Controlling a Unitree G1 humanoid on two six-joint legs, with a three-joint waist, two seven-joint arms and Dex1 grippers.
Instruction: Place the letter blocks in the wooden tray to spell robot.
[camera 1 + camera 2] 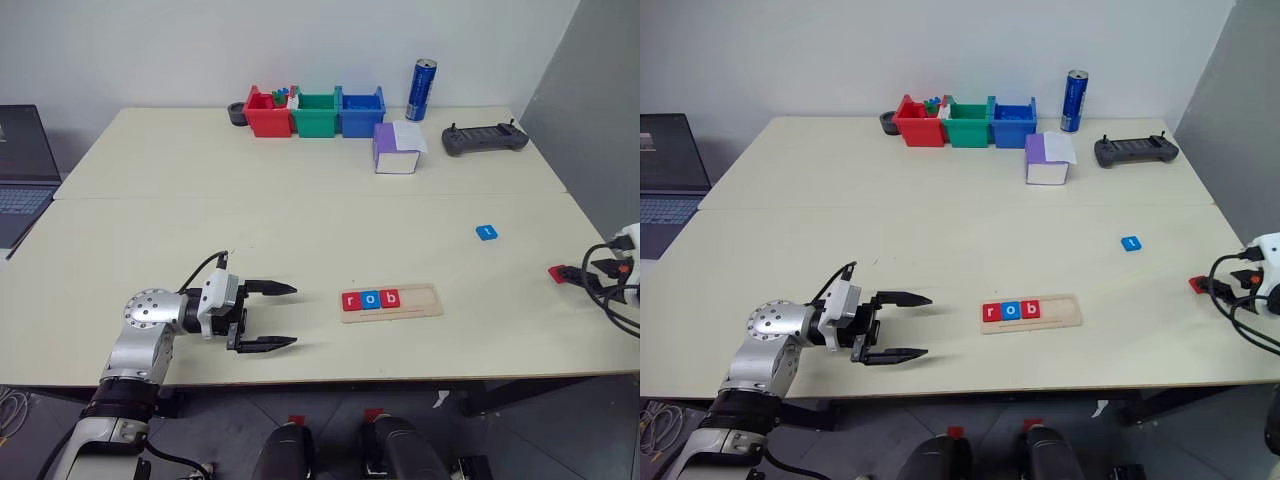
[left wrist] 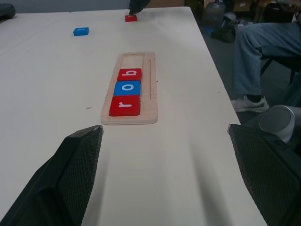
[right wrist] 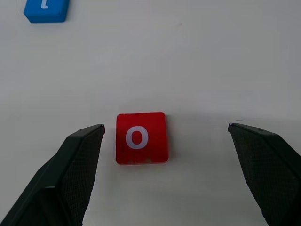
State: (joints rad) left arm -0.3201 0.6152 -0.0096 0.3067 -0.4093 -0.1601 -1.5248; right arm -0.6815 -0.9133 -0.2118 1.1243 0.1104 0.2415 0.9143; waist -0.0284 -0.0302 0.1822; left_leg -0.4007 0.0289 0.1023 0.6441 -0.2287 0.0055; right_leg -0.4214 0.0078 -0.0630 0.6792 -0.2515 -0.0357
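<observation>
The wooden tray (image 1: pixel 391 303) is being occupied at its left end by red "r" (image 2: pixel 125 105), blue "o" (image 2: pixel 127 88) and red "b" (image 2: pixel 130 74). The right gripper (image 3: pixel 164 136) is being held wide open around the red "o" block (image 3: pixel 141 138). The blue "t" block (image 1: pixel 486 232) is lying apart. The left gripper (image 1: pixel 280 315) is being held wide open, empty.

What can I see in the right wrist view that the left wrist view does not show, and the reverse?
In the right wrist view: the white "o" on the red block, lying between the open fingers of the right gripper.

In the left wrist view: the wooden tray holding the blocks r, o, b, the open left gripper, and a seated person's leg.

In both: the red block, the blue "t" block, and the table.
</observation>
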